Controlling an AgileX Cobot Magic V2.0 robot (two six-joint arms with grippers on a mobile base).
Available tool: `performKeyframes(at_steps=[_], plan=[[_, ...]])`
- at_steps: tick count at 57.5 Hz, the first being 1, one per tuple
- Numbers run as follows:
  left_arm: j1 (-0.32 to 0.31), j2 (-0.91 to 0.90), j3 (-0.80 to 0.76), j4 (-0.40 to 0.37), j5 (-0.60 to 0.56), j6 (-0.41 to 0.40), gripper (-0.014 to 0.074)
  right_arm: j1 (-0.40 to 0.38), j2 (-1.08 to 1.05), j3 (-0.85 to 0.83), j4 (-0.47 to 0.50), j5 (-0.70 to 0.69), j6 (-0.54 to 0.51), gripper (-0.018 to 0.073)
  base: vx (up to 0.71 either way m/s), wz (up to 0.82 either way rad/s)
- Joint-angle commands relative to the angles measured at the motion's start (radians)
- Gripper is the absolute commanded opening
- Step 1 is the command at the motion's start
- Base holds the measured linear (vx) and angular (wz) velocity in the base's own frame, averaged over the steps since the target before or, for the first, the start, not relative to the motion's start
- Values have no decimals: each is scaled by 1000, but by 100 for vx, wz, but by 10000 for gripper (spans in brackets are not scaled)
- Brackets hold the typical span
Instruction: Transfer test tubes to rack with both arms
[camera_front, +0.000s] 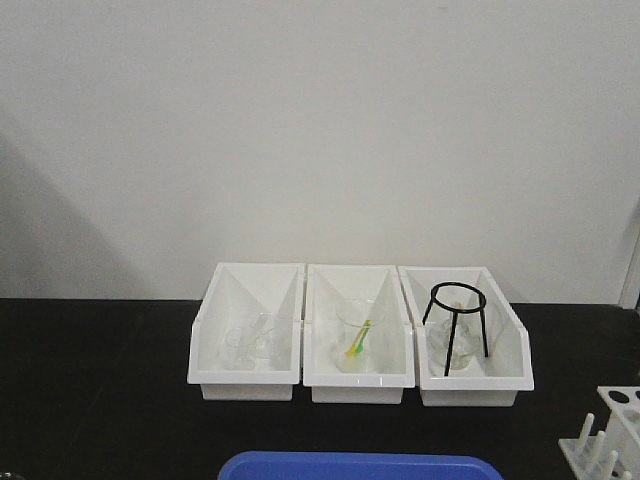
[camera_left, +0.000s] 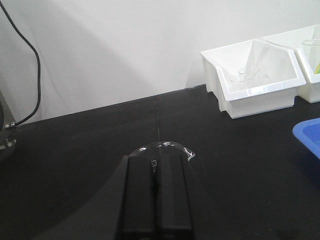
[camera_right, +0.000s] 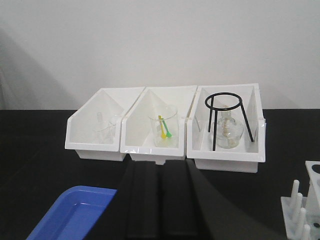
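Three white bins stand in a row on the black desk (camera_front: 100, 400), close to the white wall. The middle bin (camera_front: 357, 340) is a good landmark. Inside it stands a clear beaker (camera_right: 163, 131) with a yellow and a green stick in it. The bin to its left (camera_front: 247, 335) holds some clear glass things, too faint to tell what they are. The bin to its right (camera_front: 470, 340) holds a black wire tripod stand (camera_front: 456, 320) with a round glass flask (camera_right: 230, 132) under it.

In front of the middle bin, at the near edge of the desk, lies a blue tray (camera_front: 360, 466).

The white rack (camera_front: 608, 435) sits well to the right of the middle bin and nearer the front, with pegs standing up along its side. Only part of it shows at the edge.

No test tube can be picked out for sure in any view.

The left end effector (camera_left: 157, 165) is well to the left of the middle bin, low over the desk. Its two black fingers (camera_left: 137, 195) sit pressed close together, clenched. A curved clear glass rim (camera_left: 165, 146) shows just at their tips, but it is hard to tell if they grip it.

The right end effector (camera_right: 159, 172) points at the middle bin from the front. Its fingers look close together too, with nothing between them.
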Motion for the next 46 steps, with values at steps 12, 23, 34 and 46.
performKeyframes(at_steps=[12,23,34,46], plan=[[0,-9,28,-8,-73,0,-20,1,5,-9,9,-81,-55,-7,0,0],[0,-9,28,-8,-73,0,-20,-5,4,165,135,-171,-252,-7,0,0],[0,-9,28,-8,-73,0,-20,-145,-73,408,201,-405,-259,-7,0,0],[0,-9,28,-8,-73,0,-20,-287,-312,658,203,-634,-259,-7,0,0]])
